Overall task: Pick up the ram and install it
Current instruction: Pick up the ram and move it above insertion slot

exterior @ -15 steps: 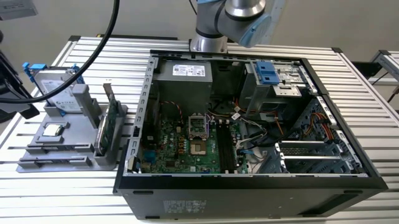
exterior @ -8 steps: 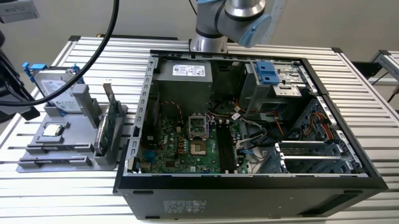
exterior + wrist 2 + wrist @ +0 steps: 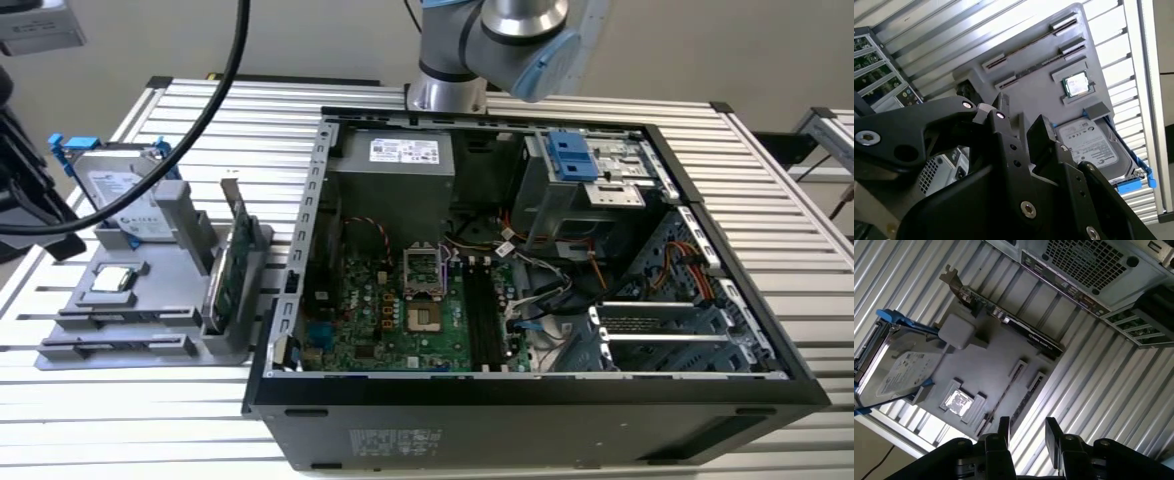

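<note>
Here the pincer [image 3: 1027, 425] hangs released, its 2 fingers [image 3: 1055, 440] apart with nothing between them, over the slatted tabletop [image 3: 1094, 370] near the gray holder [image 3: 989, 355]. The ram [image 3: 1004, 396] stands on edge in a holder slot, beside the processor chip [image 3: 958, 402], untouched. The open computer case [image 3: 534, 430] sits just beside the holder.

Open computer case [image 3: 534, 430] beside grey tray [image 3: 167, 300] with hard drive [image 3: 123, 195]

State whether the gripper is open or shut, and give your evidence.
Open: in the first wrist view the gripper has its fingers apart, with the slatted table showing between them.
</note>
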Available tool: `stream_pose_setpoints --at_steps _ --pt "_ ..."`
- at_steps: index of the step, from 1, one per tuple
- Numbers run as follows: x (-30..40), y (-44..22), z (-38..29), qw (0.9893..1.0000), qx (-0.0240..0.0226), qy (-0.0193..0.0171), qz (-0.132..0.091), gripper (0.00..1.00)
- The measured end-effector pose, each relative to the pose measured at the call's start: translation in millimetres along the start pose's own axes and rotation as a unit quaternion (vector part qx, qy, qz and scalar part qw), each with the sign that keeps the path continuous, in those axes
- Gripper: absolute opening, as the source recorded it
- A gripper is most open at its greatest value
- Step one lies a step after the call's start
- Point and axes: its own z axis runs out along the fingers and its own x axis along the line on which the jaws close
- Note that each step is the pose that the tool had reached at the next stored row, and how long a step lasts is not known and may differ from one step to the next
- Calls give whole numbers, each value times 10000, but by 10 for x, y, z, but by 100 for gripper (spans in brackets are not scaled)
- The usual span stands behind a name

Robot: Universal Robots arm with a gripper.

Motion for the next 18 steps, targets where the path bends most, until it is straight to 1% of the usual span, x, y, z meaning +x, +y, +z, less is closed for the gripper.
stream_pose_setpoints --at_steps 8,18 --pt "0 -1 21 9998 4 -11 198 100" --pt "1 -2 47 9992 11 -25 410 100"
